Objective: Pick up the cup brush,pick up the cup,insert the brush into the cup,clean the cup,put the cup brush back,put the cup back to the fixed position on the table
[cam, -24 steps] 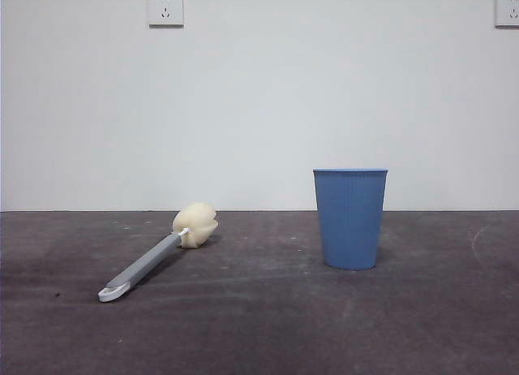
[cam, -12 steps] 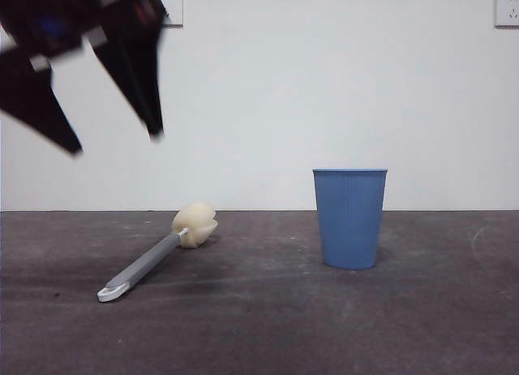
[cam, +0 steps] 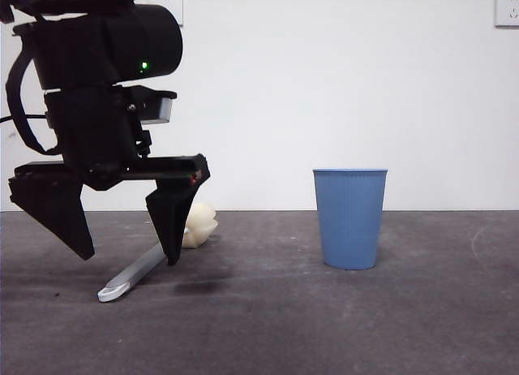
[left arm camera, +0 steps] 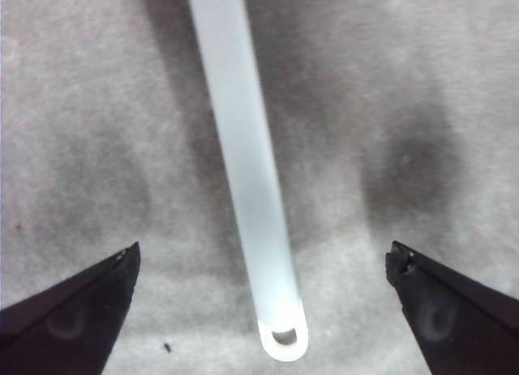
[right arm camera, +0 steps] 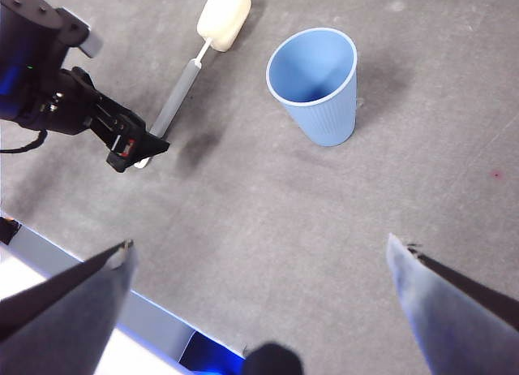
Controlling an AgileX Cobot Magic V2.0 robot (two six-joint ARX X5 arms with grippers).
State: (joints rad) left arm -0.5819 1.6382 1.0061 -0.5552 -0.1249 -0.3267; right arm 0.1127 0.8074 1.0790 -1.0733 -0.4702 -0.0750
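Note:
The cup brush (cam: 138,271) lies flat on the table (cam: 324,326), grey handle toward the front, cream sponge head (cam: 203,222) toward the wall. My left gripper (cam: 128,259) hangs open just above the handle, one jaw on each side, touching nothing. The left wrist view has the pale handle (left arm camera: 247,172) and its looped end (left arm camera: 284,342) between the open jaws of the left gripper (left arm camera: 264,253). The blue ribbed cup (cam: 350,218) stands upright to the right. My right gripper (right arm camera: 259,245) is open, high above the table, looking down on the cup (right arm camera: 316,87), the brush (right arm camera: 185,87) and the left gripper (right arm camera: 122,140).
A white wall with two outlets (cam: 507,8) closes the back of the table. The table's near edge (right arm camera: 81,269) shows as a pale strip in the right wrist view. Bare dark table surface lies between brush and cup.
The left arm has come down from the upper left to just above the brush handle, jaws open on both sides of it. Brush and cup have not moved.

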